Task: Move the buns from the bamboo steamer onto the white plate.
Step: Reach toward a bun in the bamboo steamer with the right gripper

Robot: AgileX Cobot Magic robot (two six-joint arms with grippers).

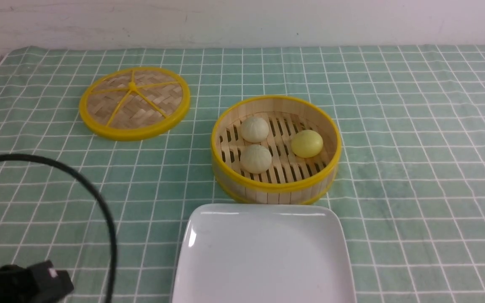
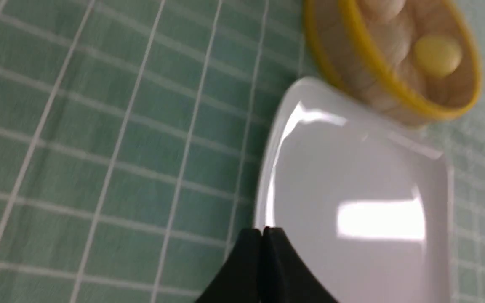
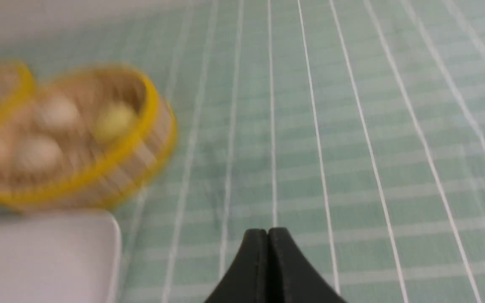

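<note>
Closest to the front camera lies the large glossy white square plate (image 1: 263, 261), bare, its far edge just beside the near wall of the round light-bamboo steamer with yellow rims (image 1: 276, 190). We locate all three buns on the slotted floor of that steamer. One pale cream round bun (image 1: 254, 129) sits at the far left, a second pale cream bun (image 1: 256, 158) sits in front of it, and one yellow round bun (image 1: 307, 143) sits in the right half. The flat woven lid with yellow rim and spokes (image 1: 134, 102) rests well apart, far left on the green checked cloth (image 1: 415, 126) of the table.

We read the left end effector (image 2: 262, 235) as clenched on nothing: its two black fingers meet with no gap. The right end effector (image 3: 267, 235) is in the same condition.

From both end effectors the steamer lies forward. The left wrist view shows the plate directly ahead of the left end effector, with the steamer beyond it. The right wrist view shows mostly cloth ahead, with the steamer and a plate corner off toward the robot's left. In the front view only a black housing (image 1: 23, 284) of the left arm appears, at the near left corner.

We judge the left arm nearer the two cream buns and the right arm nearer the yellow one. The buns are round, so no long axis constrains the approach. Either end effector must be released before descent.
</note>
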